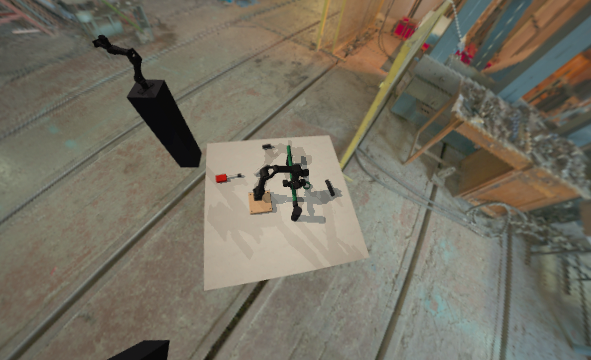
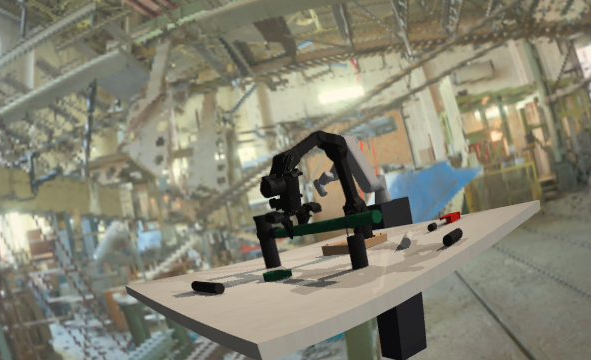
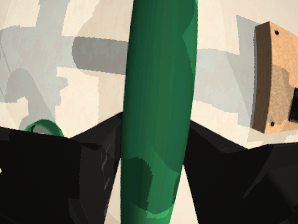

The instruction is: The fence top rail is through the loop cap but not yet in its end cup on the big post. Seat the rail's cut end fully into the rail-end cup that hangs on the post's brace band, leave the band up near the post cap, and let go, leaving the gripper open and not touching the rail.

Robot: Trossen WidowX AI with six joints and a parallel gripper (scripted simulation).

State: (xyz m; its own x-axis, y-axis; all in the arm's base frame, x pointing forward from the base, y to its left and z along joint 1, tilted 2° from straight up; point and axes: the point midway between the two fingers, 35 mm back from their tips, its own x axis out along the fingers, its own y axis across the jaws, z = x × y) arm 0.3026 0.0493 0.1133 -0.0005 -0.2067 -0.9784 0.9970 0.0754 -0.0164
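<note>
The green top rail (image 1: 289, 155) (image 2: 325, 226) (image 3: 160, 60) runs nearly level between two black posts. Its far end sticks out past the thinner post (image 2: 358, 255) at the loop cap. Its other end meets the big post (image 1: 296, 214) (image 2: 271, 252) near its top. The rail-end cup and brace band there are too dark and small to tell apart, so the depth of the rail's end in the cup cannot be told. My gripper (image 2: 296, 226) (image 3: 152, 120) is shut on the rail near the big post, with one finger on each side.
A green ring (image 2: 277, 275) and a black cylinder (image 1: 330, 188) (image 2: 207, 287) lie on the table (image 1: 235, 260) (image 2: 255, 322). Another black cylinder (image 1: 267, 146) (image 2: 452, 237) and a red-handled tool (image 1: 221, 178) (image 2: 453, 217) lie farther off. My wooden base (image 1: 260, 206) (image 3: 280, 50) is beside the rail.
</note>
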